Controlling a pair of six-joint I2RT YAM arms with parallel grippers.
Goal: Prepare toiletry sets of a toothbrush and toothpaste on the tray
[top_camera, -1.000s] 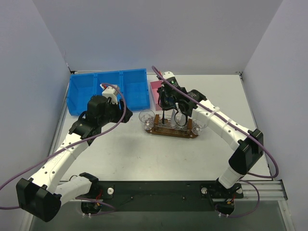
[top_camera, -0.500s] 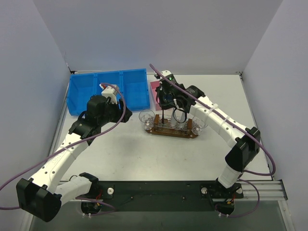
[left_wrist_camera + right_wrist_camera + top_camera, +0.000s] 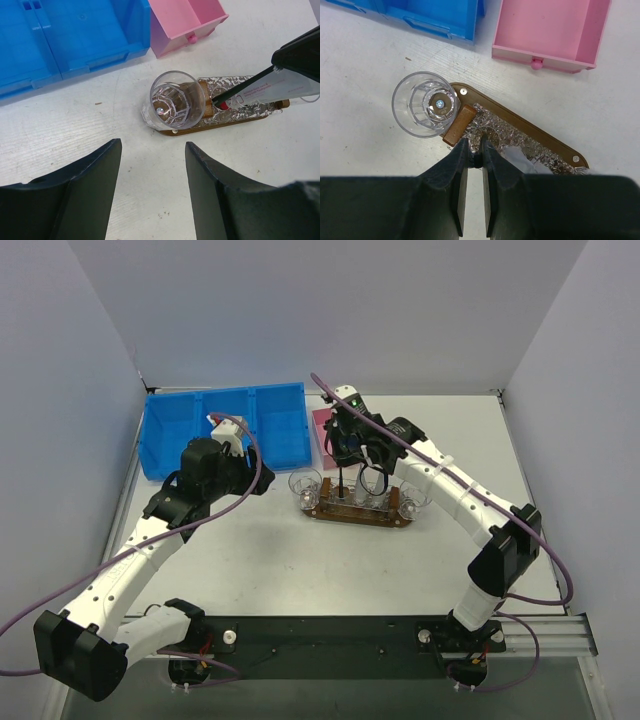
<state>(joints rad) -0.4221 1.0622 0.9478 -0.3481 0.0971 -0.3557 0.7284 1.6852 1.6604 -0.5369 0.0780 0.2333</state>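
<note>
Brown wooden tray [image 3: 522,123]: over its left part the right gripper [image 3: 474,146] pinches a black toothbrush [image 3: 245,86], whose tip sits beside the toothpaste [image 3: 285,90]. The left gripper [image 3: 152,150] hovers with fingers spread near the tray's left end. The brush is being placed, so lowering and letting go seem due next.

Tray [image 3: 520,123] was dark brown wood, with a clear, textured holder on it; cup [image 3: 425,104] was clear with faceted ribs. Bin [image 3: 75,35] was blue, box [image 3: 545,25] pink, surface [image 3: 100,135] white. Toothpaste [image 3: 280,90] was white with a red cap, toothbrush [image 3: 244,86] black.
</note>
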